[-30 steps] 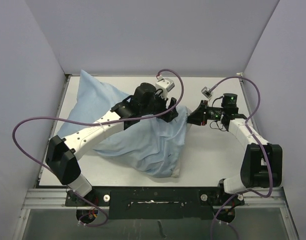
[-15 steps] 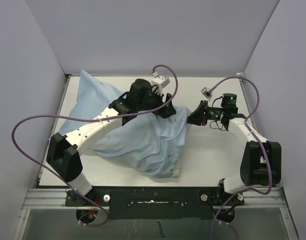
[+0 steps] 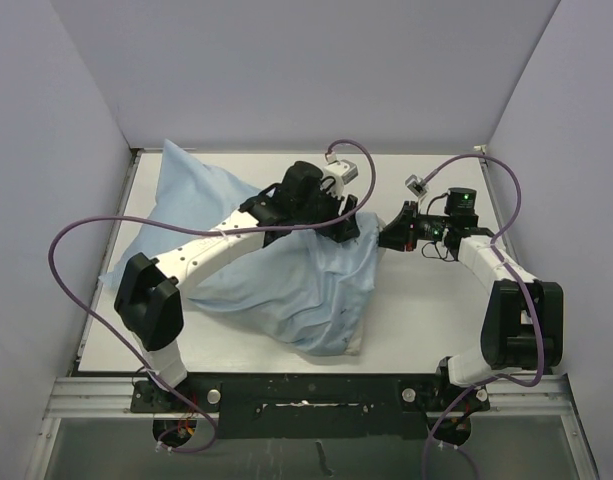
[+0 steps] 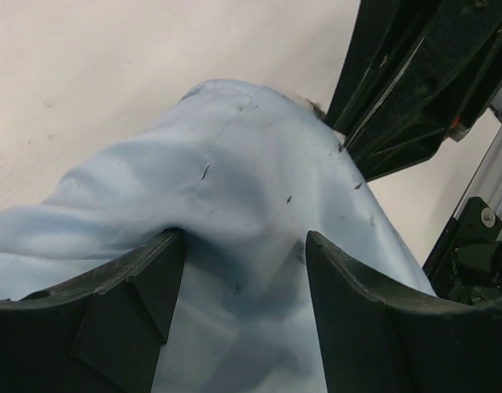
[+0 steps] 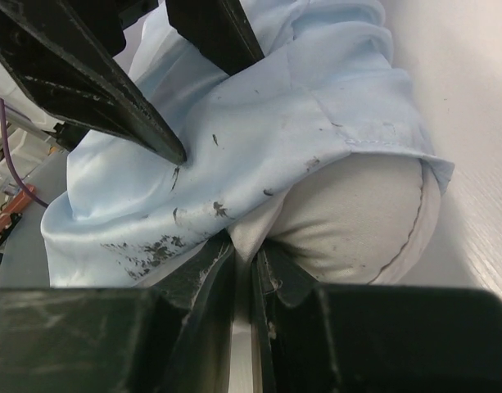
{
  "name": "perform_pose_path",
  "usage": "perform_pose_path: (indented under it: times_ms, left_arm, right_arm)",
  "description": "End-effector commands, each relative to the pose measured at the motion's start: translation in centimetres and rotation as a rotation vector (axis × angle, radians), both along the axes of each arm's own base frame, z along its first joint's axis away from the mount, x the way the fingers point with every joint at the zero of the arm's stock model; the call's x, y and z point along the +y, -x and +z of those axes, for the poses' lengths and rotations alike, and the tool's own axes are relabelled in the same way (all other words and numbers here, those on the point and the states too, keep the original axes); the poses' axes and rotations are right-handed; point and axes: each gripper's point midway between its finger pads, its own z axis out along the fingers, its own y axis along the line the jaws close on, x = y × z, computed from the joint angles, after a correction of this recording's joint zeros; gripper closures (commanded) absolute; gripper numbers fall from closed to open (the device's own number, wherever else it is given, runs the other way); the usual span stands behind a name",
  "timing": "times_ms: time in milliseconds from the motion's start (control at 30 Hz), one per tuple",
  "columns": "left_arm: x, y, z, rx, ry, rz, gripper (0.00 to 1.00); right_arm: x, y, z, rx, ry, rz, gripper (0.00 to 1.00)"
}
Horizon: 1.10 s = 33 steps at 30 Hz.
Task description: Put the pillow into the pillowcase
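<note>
The right pincer (image 5: 244,246) is almost closed on a thin pale fold at the mouth of the wrinkly light-blue fabric pillowcase (image 5: 234,106). Only its own wrist view shows the plump off-white fabric pillow (image 5: 357,213) bulging out of that mouth just beside the fingers. The left pincer (image 4: 243,242) has its fingers well apart with a ridge of the pillowcase rising between them, a detail too small to tell in the top view, which instead shows the filled pillowcase lying across the white counter (image 3: 426,310) with both pincers at its right edge.

white arm links (image 3: 211,245), black joints (image 3: 151,300) and fingers (image 4: 365,327), looping purple cables (image 3: 54,258)
</note>
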Motion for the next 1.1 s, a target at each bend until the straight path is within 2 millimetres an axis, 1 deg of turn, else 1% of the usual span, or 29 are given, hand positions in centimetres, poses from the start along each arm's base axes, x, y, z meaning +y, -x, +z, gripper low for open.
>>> perform_pose_path:
  times_ms: [0,100,167,200,233,300,333,367,400,433,467,533,600,633,667,700,733,767,800,833,867,900,933,967,1000,1033,1067]
  left_arm:
    - [-2.6,-0.5,2.5,-0.063,0.033,-0.043,0.41]
    - [-3.9,-0.4,2.1,-0.055,0.028,-0.070,0.42]
    - [-4.4,-0.4,1.4,-0.038,0.016,-0.087,0.50]
    - [-4.6,-0.4,1.1,-0.030,0.011,-0.093,0.57]
    - [-4.7,-0.5,0.6,-0.019,-0.001,-0.099,0.70]
    - [-5.0,-0.8,0.4,-0.007,-0.009,-0.108,0.90]
    - [-5.3,-0.9,0.8,-0.006,0.003,-0.119,0.97]
    - [-5.8,-1.1,1.9,-0.012,0.029,-0.129,1.00]
    - [-6.5,-0.9,3.5,-0.024,0.067,-0.153,1.00]
    - [-7.4,-0.7,5.7,-0.046,0.121,-0.179,1.00]
    - [-8.2,-0.4,8.4,-0.078,0.187,-0.208,1.00]
    - [-9.8,0.6,14.5,-0.155,0.340,-0.271,1.00]
    - [-10.6,1.7,20.2,-0.231,0.466,-0.329,1.00]
    - [-10.7,2.3,23.8,-0.288,0.531,-0.355,1.00]
    - [-10.5,2.9,26.1,-0.324,0.570,-0.374,1.00]
    - [-10.1,3.4,28.2,-0.363,0.599,-0.388,1.00]
    - [-9.4,3.9,30.1,-0.407,0.621,-0.396,1.00]
    - [-8.6,4.3,31.5,-0.450,0.629,-0.401,1.00]
    - [-7.8,4.8,32.3,-0.489,0.625,-0.408,1.00]
    - [-7.0,5.4,32.6,-0.517,0.608,-0.417,1.00]
    - [-6.1,6.0,32.5,-0.547,0.585,-0.428,1.00]
    - [-5.4,6.4,31.0,-0.550,0.549,-0.435,1.00]
    - [-4.6,6.9,29.5,-0.554,0.523,-0.436,1.00]
    - [-4.0,7.2,27.3,-0.549,0.503,-0.423,0.96]
    - [-3.1,7.6,25.8,-0.572,0.510,-0.405,0.92]
    - [-2.4,7.8,22.5,-0.537,0.481,-0.384,0.88]
    - [-1.6,8.0,19.8,-0.526,0.472,-0.351,0.86]
  right_arm:
    - [-0.1,-0.2,1.5,-0.077,-0.031,0.042,0.98]
    - [-0.1,-0.1,1.5,-0.077,-0.031,0.042,0.98]
    - [-0.1,-0.1,1.6,-0.076,-0.033,0.042,0.98]
    - [-0.2,-0.1,1.6,-0.076,-0.033,0.041,0.98]
    - [-0.2,-0.1,1.6,-0.077,-0.033,0.042,0.98]
    - [-0.2,-0.1,1.7,-0.077,-0.034,0.042,0.98]
    - [-0.2,-0.1,1.7,-0.077,-0.033,0.042,0.98]
    - [-0.2,-0.1,1.7,-0.078,-0.033,0.042,0.98]
    - [-0.1,-0.1,1.7,-0.081,-0.033,0.044,0.98]
    - [-0.1,-0.2,1.9,-0.089,-0.030,0.044,0.98]
    - [0.0,-0.3,2.1,-0.099,-0.023,0.041,0.98]
    - [0.3,-1.3,3.3,-0.168,0.027,0.026,0.98]
    - [0.5,-3.0,5.8,-0.294,0.103,0.004,0.98]
    - [0.4,-4.2,8.0,-0.378,0.128,-0.015,0.98]
    - [0.3,-5.8,11.8,-0.494,0.140,-0.042,0.98]
    - [0.2,-6.8,14.6,-0.571,0.145,-0.063,0.98]
    - [0.2,-7.6,17.5,-0.651,0.146,-0.074,0.98]
    - [0.5,-7.7,20.1,-0.723,0.133,-0.061,0.98]
    - [1.0,-7.3,21.9,-0.780,0.110,-0.027,0.97]
    - [1.9,-6.2,23.0,-0.831,0.082,0.028,0.96]
    - [2.8,-5.2,23.2,-0.894,0.067,0.082,0.93]
    - [4.0,-3.8,22.3,-0.932,0.056,0.139,0.88]
    - [5.0,-2.6,20.3,-0.974,0.061,0.195,0.82]
    - [5.8,-1.4,18.1,-1.005,0.077,0.244,0.75]
    - [6.3,-0.5,15.1,-1.006,0.104,0.286,0.71]
    - [6.6,0.2,12.0,-0.993,0.145,0.322,0.68]
    - [6.5,0.6,8.8,-0.956,0.199,0.348,0.66]
